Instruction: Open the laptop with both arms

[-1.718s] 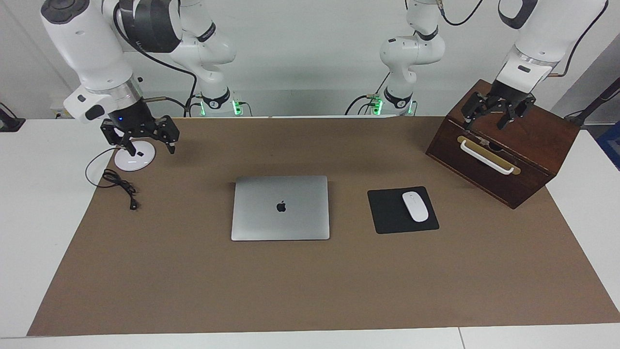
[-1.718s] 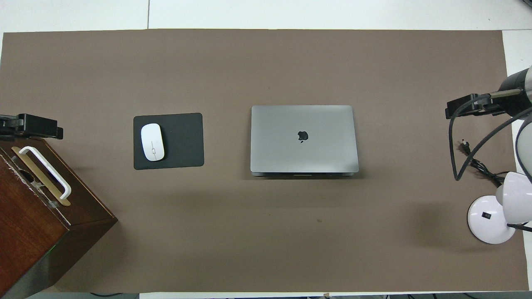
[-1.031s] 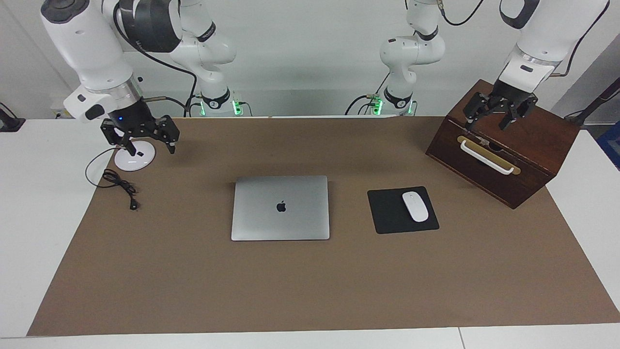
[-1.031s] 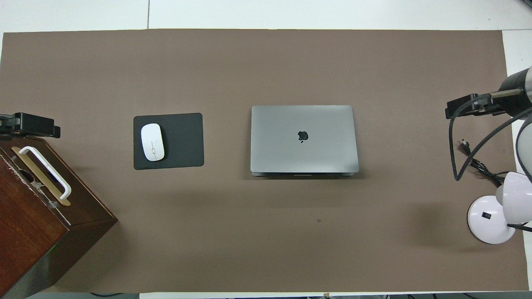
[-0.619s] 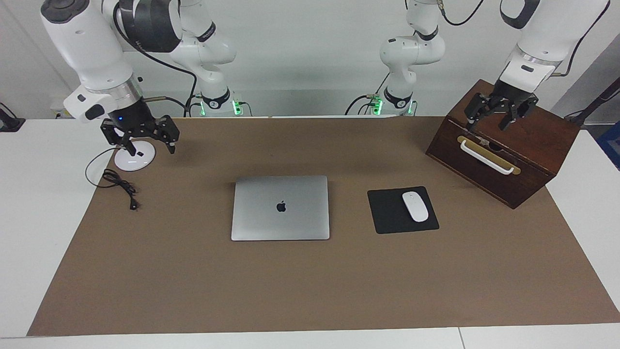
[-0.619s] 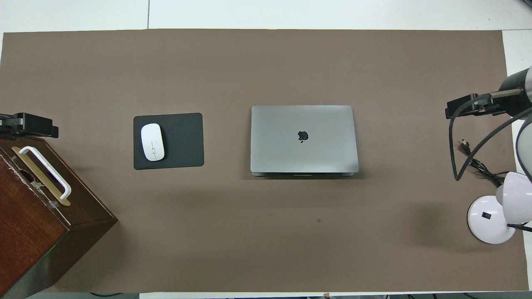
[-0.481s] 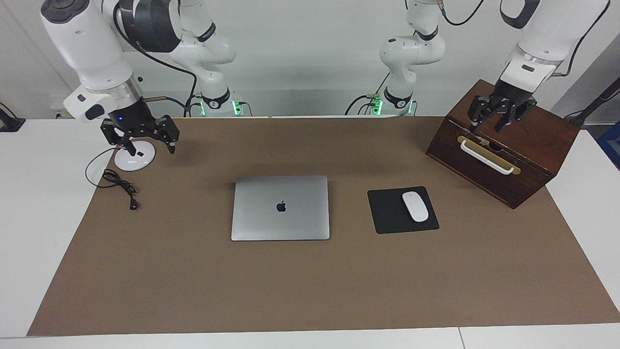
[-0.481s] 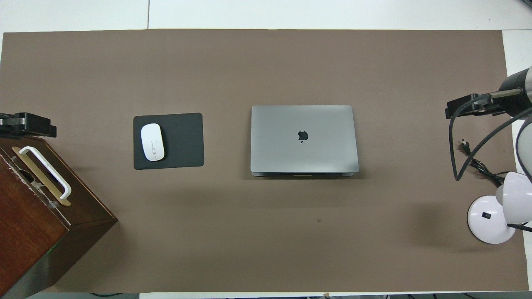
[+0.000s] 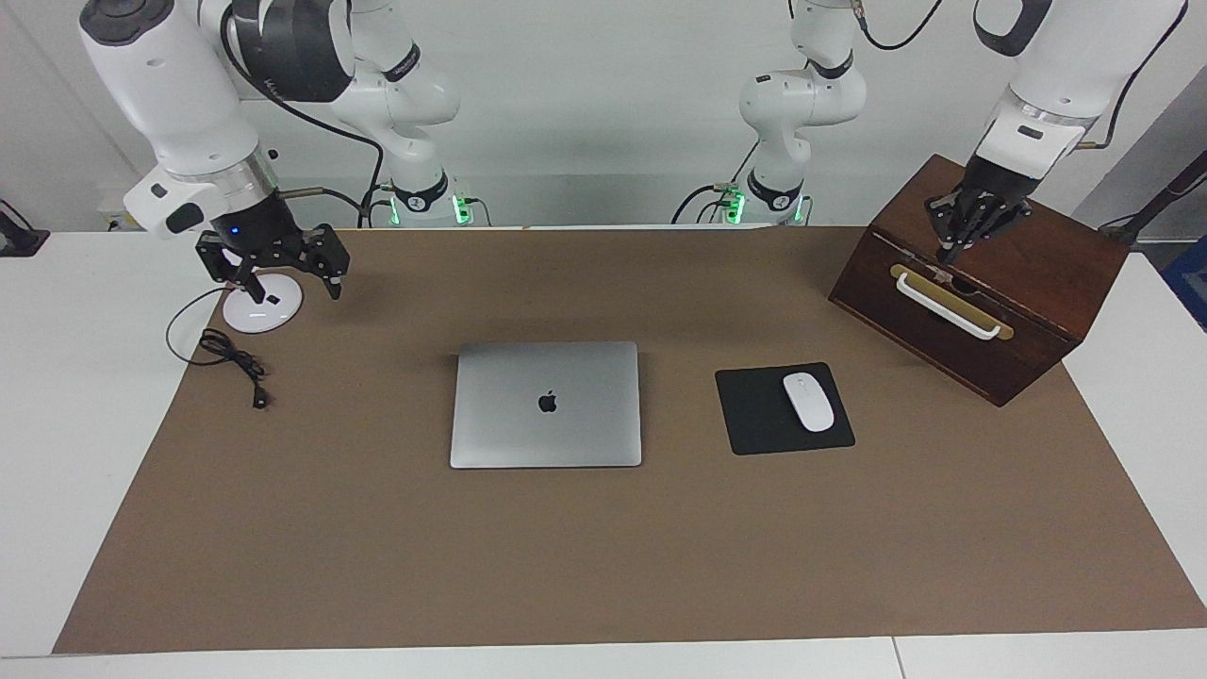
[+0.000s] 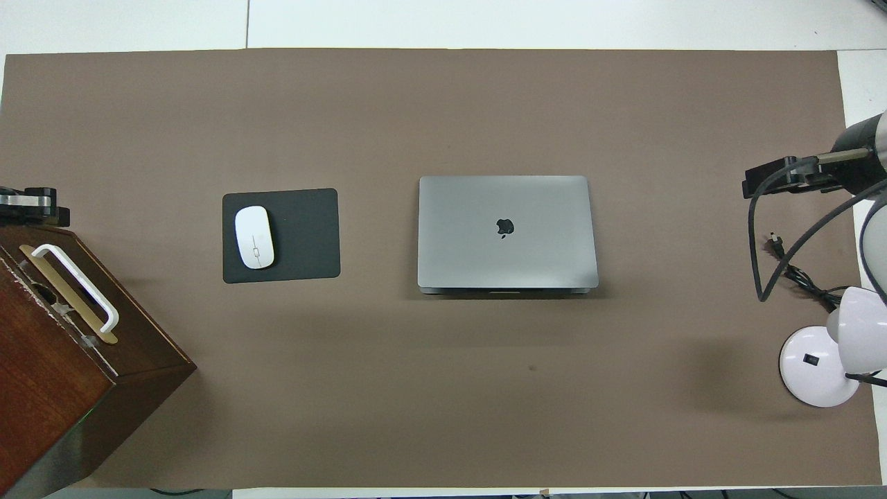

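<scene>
Facing view: the closed laptop [image 9: 546, 405] lies mid-frame on the bench [image 9: 603, 528], reachable by both arms. At upper right, the left gripper [image 9: 950, 253] hangs pinched together over the wooden box [image 9: 981, 283]; at upper left, the right gripper [image 9: 294, 284] hovers spread wide.

Overhead view: the laptop [image 10: 506, 233] sits centre frame, lid down and untouched, well apart from both grippers waiting at the frame edges.

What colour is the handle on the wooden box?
White, on a gold-coloured plate: the handle of the wooden box shows best in the overhead view.
</scene>
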